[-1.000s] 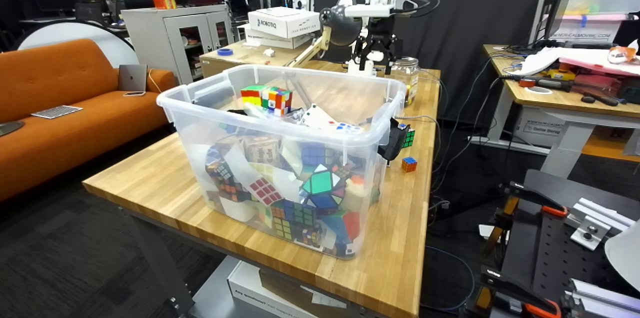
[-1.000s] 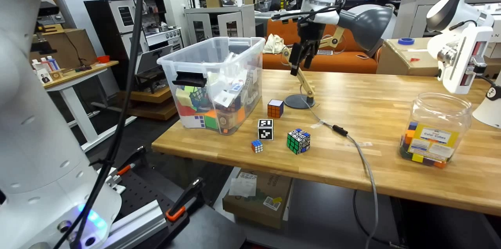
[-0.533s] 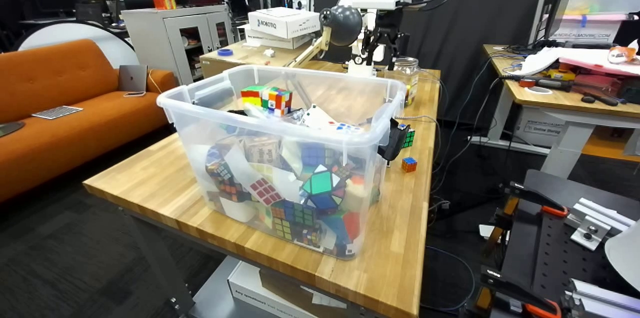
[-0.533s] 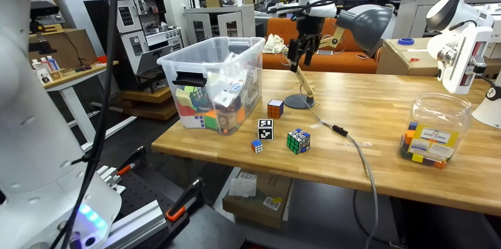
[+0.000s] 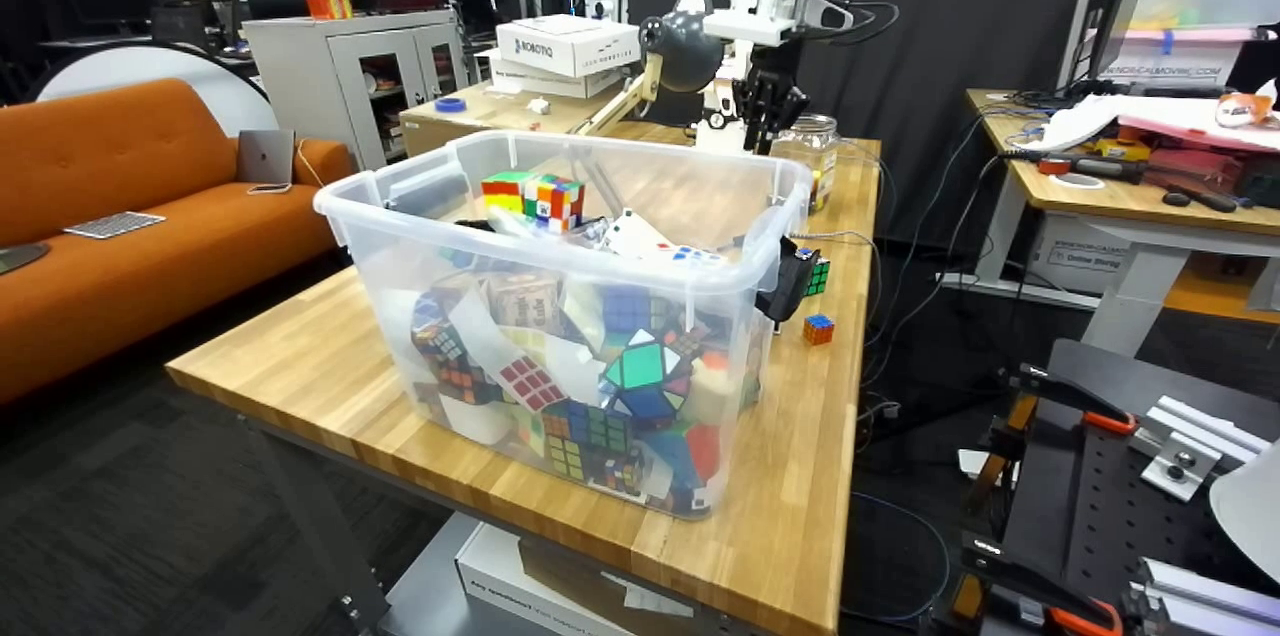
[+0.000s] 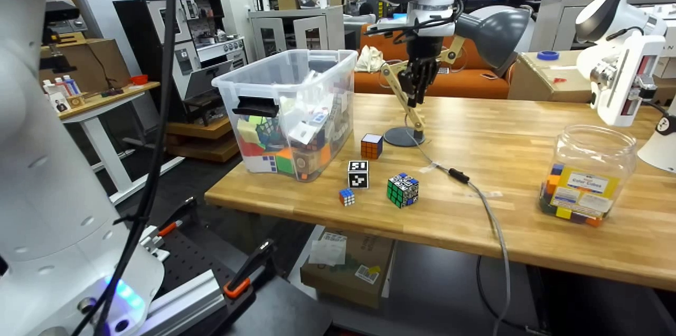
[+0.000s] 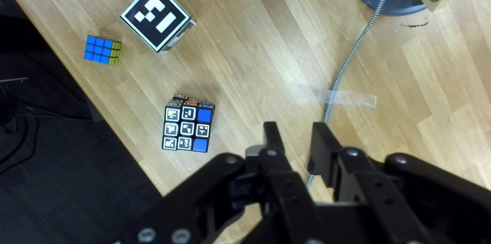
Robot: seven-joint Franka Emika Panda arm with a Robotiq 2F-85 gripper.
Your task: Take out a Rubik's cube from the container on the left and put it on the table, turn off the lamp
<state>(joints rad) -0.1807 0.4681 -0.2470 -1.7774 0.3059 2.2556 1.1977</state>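
Gripper (image 7: 294, 124), wrist view: I find my fingers apart by a narrow gap, nothing held, above the butcher-block tabletop (image 7: 253, 67). A braided lamp cord (image 7: 349, 54), crossed by clear tape (image 7: 355, 99), passes beneath one finger; a dark piece (image 7: 312, 167) on it is partly covered, so I cannot confirm it as the switch. Nearer the edge stand a marker-tiled Rubik's cube (image 7: 187, 129), a small blue-faced Rubik's cube (image 7: 100, 50) and a black-and-white marker cube (image 7: 155, 17).

In an exterior view, the inline switch (image 6: 458, 176) shows on the cord, apart from the round base (image 6: 398, 137) of the articulated desk lamp (image 6: 496, 35). Whether it is lit I cannot determine. An orange-sided Rubik's cube (image 6: 372, 146) stands between base and tub.

In an exterior view, the translucent storage tub (image 5: 540, 254) holds jumbled puzzles, a mixed-colour Rubik's cube (image 5: 557, 201) near the top.

Assessment: Rubik's cubes being on the tabletop, I judge the lamp to be the step in hand, though I cannot tell which cube came from the tub. The switch should prove light, hard and apt to shift on its pliant cord; I would take it across the narrow sides and press gently. A cube should be light, rigid and smooth, with layers that may turn; I would grip squarely on opposite faces.
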